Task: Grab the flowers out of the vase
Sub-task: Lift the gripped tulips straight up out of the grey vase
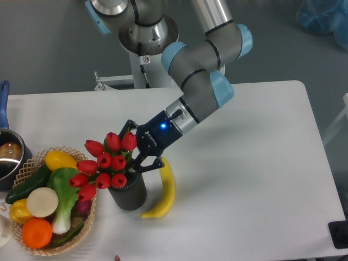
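Note:
The flowers point(106, 163), a bunch of red tulip buds with green leaves, stand in the dark ribbed vase point(128, 194) near the table's front left, leaning left over the basket. My gripper point(130, 155) reaches in from the right at the level of the buds and leaves, just above the vase top. Its jaws are spread wide, one finger point(128, 127) behind the bunch and the other point(149, 165) in front of it. The fingertips are partly hidden by the buds. The flowers sit in the vase and are not lifted.
A yellow banana point(165, 190) lies against the vase's right side, under my gripper. A woven basket point(81, 231) of vegetables and fruit stands just left of the vase. A dark pot point(11, 157) stands at the left edge.

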Controlling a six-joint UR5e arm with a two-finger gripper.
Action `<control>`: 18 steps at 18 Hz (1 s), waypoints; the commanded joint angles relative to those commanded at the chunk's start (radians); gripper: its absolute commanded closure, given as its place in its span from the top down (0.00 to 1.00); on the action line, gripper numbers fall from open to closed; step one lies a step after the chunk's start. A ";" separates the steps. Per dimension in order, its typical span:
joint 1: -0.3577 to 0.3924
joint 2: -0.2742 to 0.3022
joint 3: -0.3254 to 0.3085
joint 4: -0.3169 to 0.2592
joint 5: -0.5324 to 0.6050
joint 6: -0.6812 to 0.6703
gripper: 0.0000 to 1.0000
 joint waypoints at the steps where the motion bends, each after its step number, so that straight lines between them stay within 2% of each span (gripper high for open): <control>1: 0.002 0.008 -0.003 0.000 -0.003 -0.003 0.46; 10: 0.040 0.072 0.008 0.000 -0.057 -0.096 0.46; 14: 0.061 0.146 0.011 0.000 -0.106 -0.189 0.46; 18: 0.071 0.160 0.034 0.000 -0.150 -0.195 0.46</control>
